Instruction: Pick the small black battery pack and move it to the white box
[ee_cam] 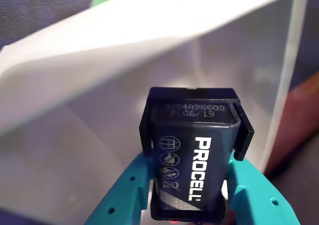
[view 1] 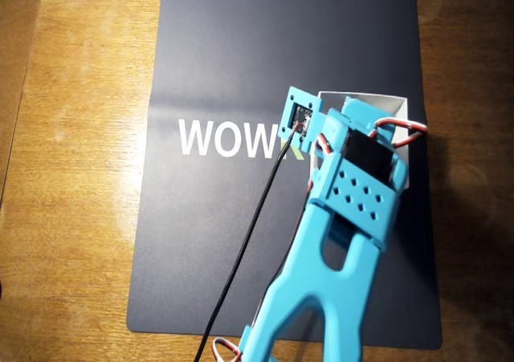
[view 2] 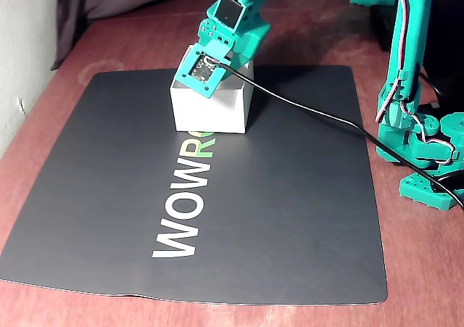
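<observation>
In the wrist view my gripper (ee_cam: 192,182) is shut on the small black battery pack (ee_cam: 192,155), which is marked PROCELL. The teal fingers (ee_cam: 127,190) clamp it on both sides. The battery hangs inside the open top of the white box (ee_cam: 89,90), with the box walls around it. In the overhead view the arm covers most of the white box (view 1: 385,105), and the battery is hidden. In the fixed view the wrist leans over the white box (view 2: 206,113), and the battery is hidden behind the wrist camera.
The box stands on a dark mat (view 1: 233,57) printed with WOW letters (view 2: 188,211), on a wooden table (view 1: 72,177). A black cable (view 1: 249,242) runs from the wrist across the mat. The arm's base (view 2: 428,153) stands off the mat's right edge in the fixed view.
</observation>
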You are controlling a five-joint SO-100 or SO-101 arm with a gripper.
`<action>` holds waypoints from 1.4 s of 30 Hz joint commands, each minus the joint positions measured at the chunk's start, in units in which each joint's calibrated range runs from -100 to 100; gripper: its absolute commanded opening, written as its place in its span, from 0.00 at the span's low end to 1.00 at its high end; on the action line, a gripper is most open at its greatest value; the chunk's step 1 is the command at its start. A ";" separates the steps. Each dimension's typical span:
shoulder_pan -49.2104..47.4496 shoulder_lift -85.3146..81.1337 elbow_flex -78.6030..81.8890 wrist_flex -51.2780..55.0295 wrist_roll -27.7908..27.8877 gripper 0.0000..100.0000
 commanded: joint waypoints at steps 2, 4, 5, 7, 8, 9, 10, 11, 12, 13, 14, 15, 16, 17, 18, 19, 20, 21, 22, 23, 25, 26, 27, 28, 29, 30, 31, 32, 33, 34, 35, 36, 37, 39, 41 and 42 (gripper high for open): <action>-0.21 0.07 -2.63 -0.86 0.09 0.08; -0.21 -0.01 -2.63 -0.78 0.09 0.08; -0.21 -0.10 -2.63 -0.69 0.09 0.08; -0.21 -0.19 -2.63 -0.69 0.09 0.12; -0.21 -0.19 -2.63 -0.60 0.09 0.14; -0.21 -0.19 -2.63 -0.60 0.09 0.17; -0.21 -0.19 -2.63 -0.51 0.09 0.18; -0.21 -0.19 -2.63 -0.43 -0.08 0.20; -0.21 -0.19 -2.63 -0.43 -0.13 0.20; -0.21 -0.19 -2.63 -0.43 -0.13 0.20; -0.21 -0.19 -2.63 -0.43 -0.13 0.20; -0.21 -0.28 -2.63 -0.16 -0.02 0.20; -0.21 -0.28 -2.72 0.63 0.03 0.20; -0.21 -0.37 -2.82 1.33 0.09 0.20; -0.21 -0.45 -2.82 1.94 0.09 0.20; -0.21 -0.45 -2.82 2.38 0.09 0.20; -0.10 -0.54 -3.00 2.90 0.09 0.20; -0.10 -0.63 -3.27 3.25 0.03 0.20; -0.10 -0.63 -3.63 3.78 -0.13 0.20; -0.21 -0.72 -3.90 4.22 -0.18 0.20; -0.33 -2.47 -3.90 4.22 -0.18 0.20; -0.92 -3.61 -3.81 4.22 -0.18 0.20; -1.97 -4.66 -3.81 4.31 -0.02 0.20; -2.91 -5.71 -3.81 4.31 0.03 0.20; -4.20 -6.77 -3.81 4.31 0.03 0.20; -5.96 -7.91 -3.81 4.31 0.03 0.20; -7.60 -9.05 -3.81 4.31 0.03 0.20; -9.13 -10.10 -3.72 4.31 -0.13 0.20; -10.65 -11.15 -3.63 4.39 -0.18 0.20; -12.06 -12.29 -3.54 4.39 -0.18 0.20; -13.70 -13.52 -3.27 4.48 -0.24 0.20; -15.35 -14.66 -3.18 5.18 -0.24 0.20; -17.46 -15.80 -3.18 6.76 -0.24 0.20; -22.38 -18.08 -3.09 10.88 -0.29 0.20; -27.90 -20.27 -2.72 13.86 -0.35 0.20; -30.60 -21.06 -2.63 15.17 -0.35 0.20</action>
